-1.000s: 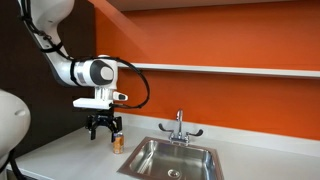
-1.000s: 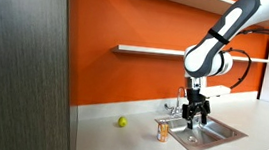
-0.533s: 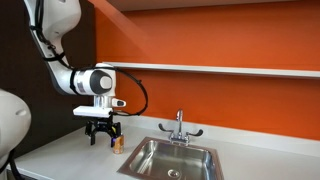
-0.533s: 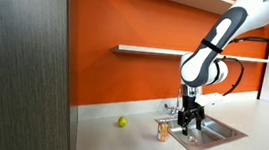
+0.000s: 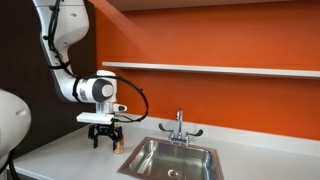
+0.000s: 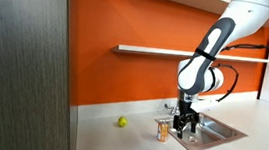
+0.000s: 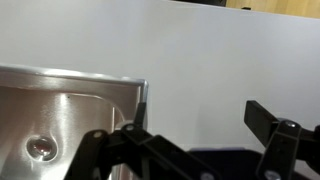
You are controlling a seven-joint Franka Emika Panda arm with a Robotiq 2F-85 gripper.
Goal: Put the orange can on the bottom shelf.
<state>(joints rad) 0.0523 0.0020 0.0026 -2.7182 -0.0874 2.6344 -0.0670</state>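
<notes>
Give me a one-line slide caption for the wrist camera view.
Wrist view: open gripper above the grey countertop, beside the corner of the stainless sink, its drain visible at left.

The orange can (image 6: 164, 132) stands on the countertop (image 6: 108, 134) beside the sink (image 5: 186, 159), under the bottom shelf (image 6: 157, 52).

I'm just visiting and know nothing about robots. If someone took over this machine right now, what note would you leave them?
Gripper: open, empty, low over the counter beside the orange can.
Can: upright on the counter by the sink.
Bottom shelf: on the wall above, no can on it.
Done: nothing grasped yet.
Left: grasp the can, lift it, set it on the shelf.
</notes>
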